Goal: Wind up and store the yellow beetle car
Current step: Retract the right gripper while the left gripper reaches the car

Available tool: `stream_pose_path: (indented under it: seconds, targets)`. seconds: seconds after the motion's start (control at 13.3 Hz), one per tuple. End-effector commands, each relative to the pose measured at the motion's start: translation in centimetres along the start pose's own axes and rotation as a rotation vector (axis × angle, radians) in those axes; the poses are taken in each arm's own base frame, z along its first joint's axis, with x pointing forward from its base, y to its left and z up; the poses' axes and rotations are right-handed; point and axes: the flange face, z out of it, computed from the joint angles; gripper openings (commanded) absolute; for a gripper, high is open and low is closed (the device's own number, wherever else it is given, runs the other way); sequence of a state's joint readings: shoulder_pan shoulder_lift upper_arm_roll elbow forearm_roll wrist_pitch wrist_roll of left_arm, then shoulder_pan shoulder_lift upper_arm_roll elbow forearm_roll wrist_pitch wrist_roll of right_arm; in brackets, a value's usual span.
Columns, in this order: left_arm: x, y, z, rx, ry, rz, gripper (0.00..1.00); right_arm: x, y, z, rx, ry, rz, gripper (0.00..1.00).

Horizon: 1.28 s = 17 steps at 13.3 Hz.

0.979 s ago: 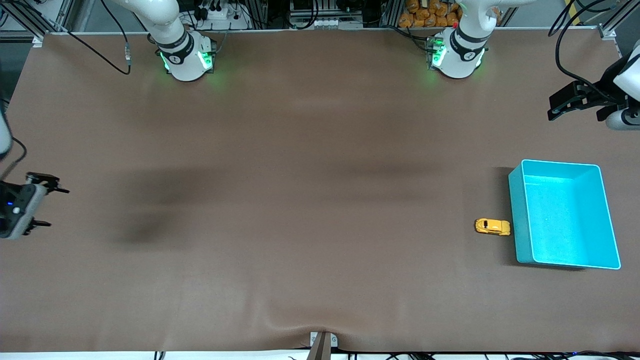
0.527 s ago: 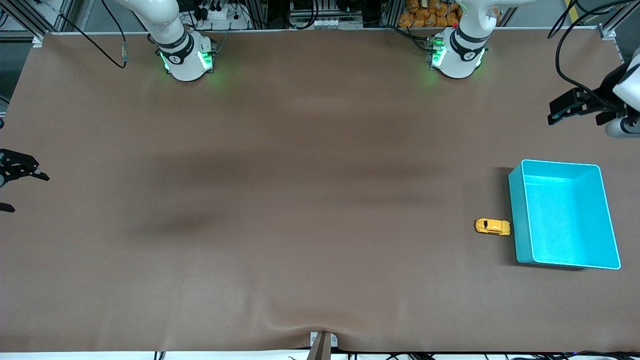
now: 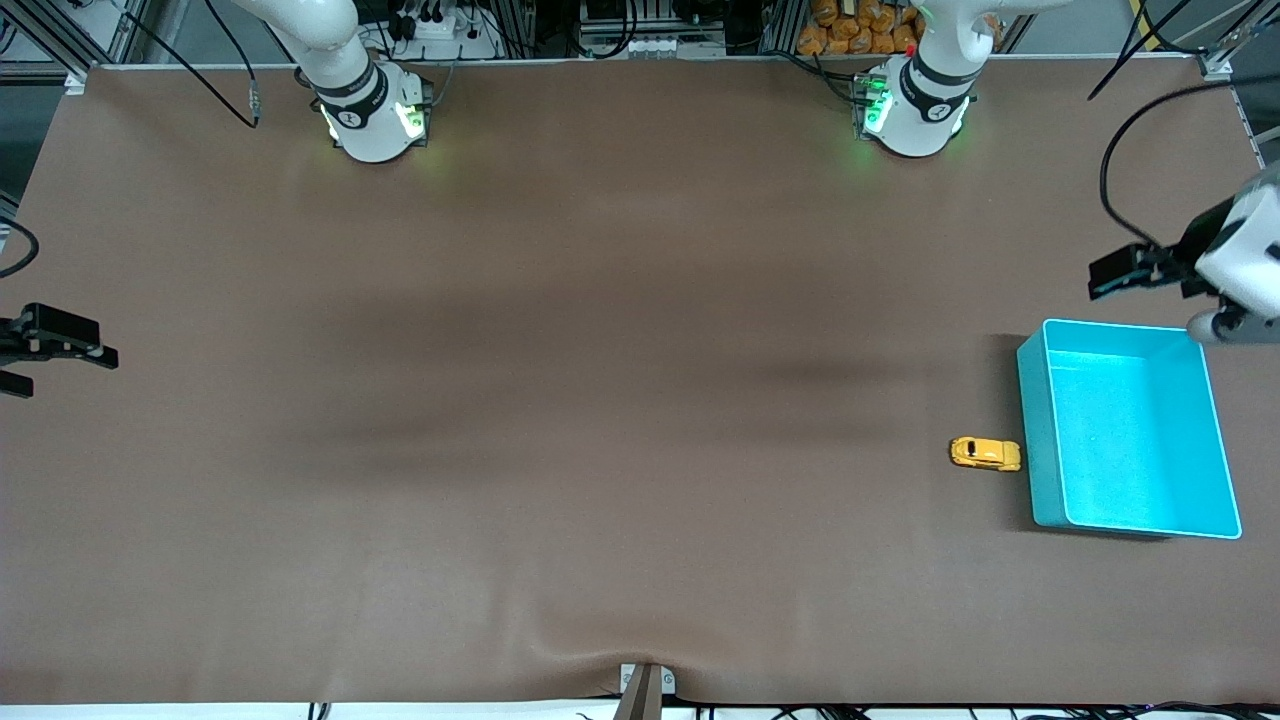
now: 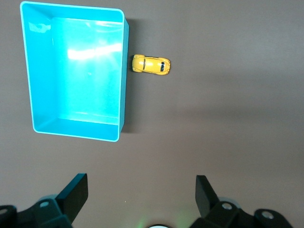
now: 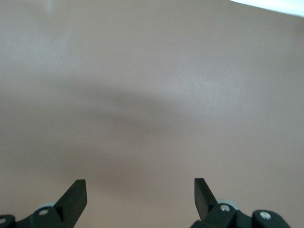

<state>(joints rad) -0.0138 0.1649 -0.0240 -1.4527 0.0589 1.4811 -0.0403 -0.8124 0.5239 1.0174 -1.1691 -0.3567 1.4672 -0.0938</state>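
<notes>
Tiny glossy yellow beetle car (image 3: 985, 453) sits on the brown matte surface (image 3: 600, 400), touching or just beside the side wall of the open turquoise plastic bin (image 3: 1040, 440) that faces the right arm's end. Left pincer (image 3: 1118, 272) hangs over the surface near the bin's corner nearest the bases, fingers (image 4: 76, 194) spread wide, holding nothing. Right pincer (image 3: 50, 345) is well apart from the bin, at the surface's edge, fingers (image 5: 76, 194) apart.

Tiny glossy yellow beetle car (image 3: 985, 453) sits on brown table mat (image 3: 600, 400), touching or just beside turquoise rectangular plastic bin (image 3: 1040, 430), at left arm's end. Left gripper (image 3: 1112, 273) hangs over mat by bin. Right gripper (image 3: 60, 340) over right arm's end.
</notes>
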Motion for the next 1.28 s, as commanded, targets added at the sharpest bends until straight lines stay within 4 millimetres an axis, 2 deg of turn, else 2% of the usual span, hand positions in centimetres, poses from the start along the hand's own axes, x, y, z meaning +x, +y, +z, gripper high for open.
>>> stream_pose_path:
  seconds: [0.0,0.15,0.23,0.38,0.6,0.9,1.21]
  targets:
    - [2.5,-1.3,3.5,0.013,-0.033,-0.025,1.00,-1.4,-2.1,-3.3,-0.049,0.026,0.222,1.00]
    - [4.1,-2.8,6.9,0.011,-0.084,-0.066,1.00,-2.8,-3.3,-5.6,-0.099,0.051,0.245,1.00]
    - [4.7,-3.6,8.3,0.010,-0.107,-0.112,1.00,-2.9,-3.4,-5.5,-0.096,0.040,0.248,1.00]
    - [6.0,-3.6,11.7,0.020,-0.148,-0.181,1.00,-2.9,-3.8,-5.3,-0.019,0.031,0.243,1.00]
    - [8.3,-3.4,16.6,0.029,-0.152,-0.353,1.00,-2.7,-4.4,-5.3,-0.005,0.031,0.220,1.00]
    - [8.5,-2.9,21.9,0.022,-0.091,-0.575,1.00,-2.7,-4.7,-5.3,-0.003,0.030,0.213,1.00]
    - [8.7,-2.4,25.6,-0.006,-0.030,-0.781,1.00,-2.4,-6.1,-5.3,-0.004,0.031,0.191,1.00]
